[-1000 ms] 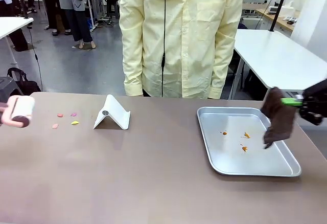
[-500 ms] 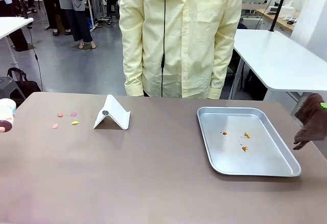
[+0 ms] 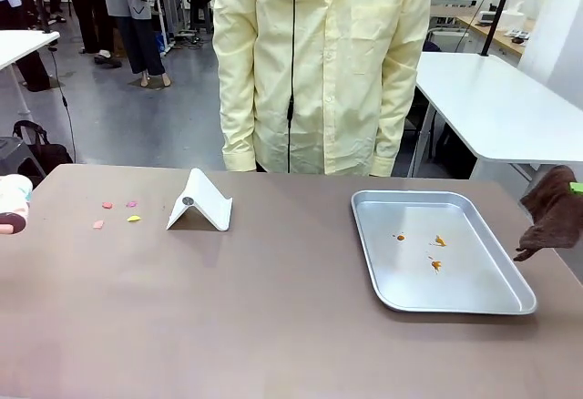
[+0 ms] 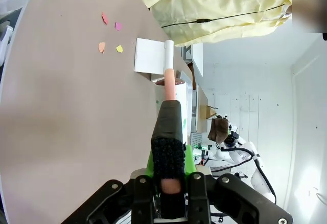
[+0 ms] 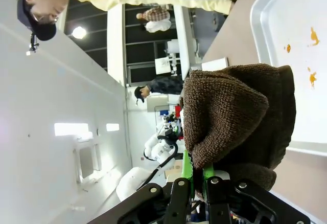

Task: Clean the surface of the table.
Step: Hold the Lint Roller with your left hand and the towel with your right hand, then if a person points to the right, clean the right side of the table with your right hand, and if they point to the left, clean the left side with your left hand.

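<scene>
The table (image 3: pixel 273 308), matte brown-taupe top, spanned the whole front view, near half bare. L gripper (image 4: pixel 169 170) was at the table's L end, raised off the top. Its jaws were clenched on the dark grip of a lint roller (image 4: pixel 168 106), w/ pink shaft & white roll pointing out along the surface. R gripper (image 5: pixel 195 175) sat at the table's R end, by the edge, clamped on a brown cloth (image 5: pixel 240 116). The cloth hung bunched just beside the tray, clear of the top as far as the front view showed.

On the table: small coloured scraps (image 3: pixel 118 212) near the L end, a white folded stand (image 3: pixel 200 203) just R of them, & a steel tray (image 3: pixel 474 285) on the R side w/ orange smears (image 3: pixel 435 253) inside.

A person in a pale yellow coat (image 3: pixel 319 62) stood at the far edge. Behind were white-topped tables (image 3: pixel 496 98), grey floor & other people farther off.
</scene>
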Available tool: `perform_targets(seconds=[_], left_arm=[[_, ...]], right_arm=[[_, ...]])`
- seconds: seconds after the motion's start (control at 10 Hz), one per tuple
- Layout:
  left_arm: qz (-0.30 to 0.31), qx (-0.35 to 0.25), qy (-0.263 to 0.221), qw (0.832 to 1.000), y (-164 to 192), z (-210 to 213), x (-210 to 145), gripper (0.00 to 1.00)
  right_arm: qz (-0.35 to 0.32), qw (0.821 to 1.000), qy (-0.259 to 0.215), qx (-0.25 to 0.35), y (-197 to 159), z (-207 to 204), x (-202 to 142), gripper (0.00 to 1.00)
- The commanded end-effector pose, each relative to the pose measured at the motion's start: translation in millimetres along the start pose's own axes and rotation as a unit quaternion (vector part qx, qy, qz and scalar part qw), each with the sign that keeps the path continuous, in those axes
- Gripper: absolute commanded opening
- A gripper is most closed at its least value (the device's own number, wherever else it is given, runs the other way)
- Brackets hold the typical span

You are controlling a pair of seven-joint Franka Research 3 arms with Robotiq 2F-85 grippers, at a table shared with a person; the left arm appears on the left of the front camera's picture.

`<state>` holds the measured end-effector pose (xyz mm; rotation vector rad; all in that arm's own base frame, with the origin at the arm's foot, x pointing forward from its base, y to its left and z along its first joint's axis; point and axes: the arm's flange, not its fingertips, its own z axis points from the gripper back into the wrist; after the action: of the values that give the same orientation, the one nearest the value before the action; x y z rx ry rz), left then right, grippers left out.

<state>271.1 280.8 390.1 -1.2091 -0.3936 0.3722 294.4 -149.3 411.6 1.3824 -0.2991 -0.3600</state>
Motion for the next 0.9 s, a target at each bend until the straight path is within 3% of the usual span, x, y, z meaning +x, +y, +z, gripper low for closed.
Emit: perform_targets(seconds=[0.0,0.8], left_arm=[[-0.001,-0.001,0.001,1.000,0.1,1.5,-1.4,0.00],[-0.001,-0.001,0.001,1.000,0.1,1.5,-1.4,0.00]], right_arm=[[-0.005,1.000,0.007,0.001,1.9,1.3,-2.2,0.00],[-0.005,1.000,0.007,0.001,1.9,1.3,-2.2,0.00]])
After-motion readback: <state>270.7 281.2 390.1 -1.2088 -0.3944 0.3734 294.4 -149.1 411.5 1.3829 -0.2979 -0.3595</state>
